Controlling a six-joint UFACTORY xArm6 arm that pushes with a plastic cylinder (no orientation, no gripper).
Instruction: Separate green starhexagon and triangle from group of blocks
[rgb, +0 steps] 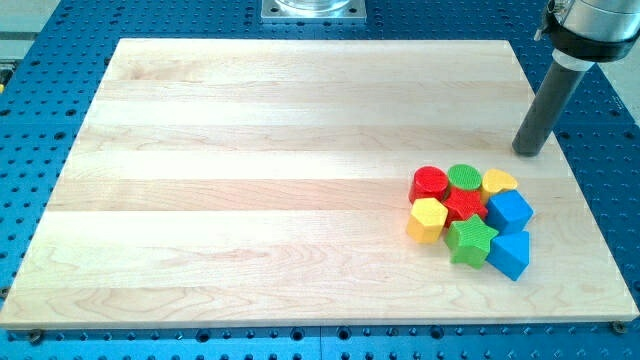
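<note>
A tight group of blocks sits at the board's lower right. The green star (470, 241) lies at the group's bottom, between the yellow hexagon (427, 219) on its left and a blue triangle-like block (510, 253) on its right. Above them are a red star (462, 205), a blue block (510, 211), a red cylinder (430, 182), a green cylinder (464, 177) and a yellow heart (498, 181). My tip (527, 152) rests on the board above and to the right of the group, apart from every block.
The wooden board (250, 180) lies on a blue perforated table (40, 120). A metal mount (313, 9) sits at the view's top edge. The group is near the board's right edge.
</note>
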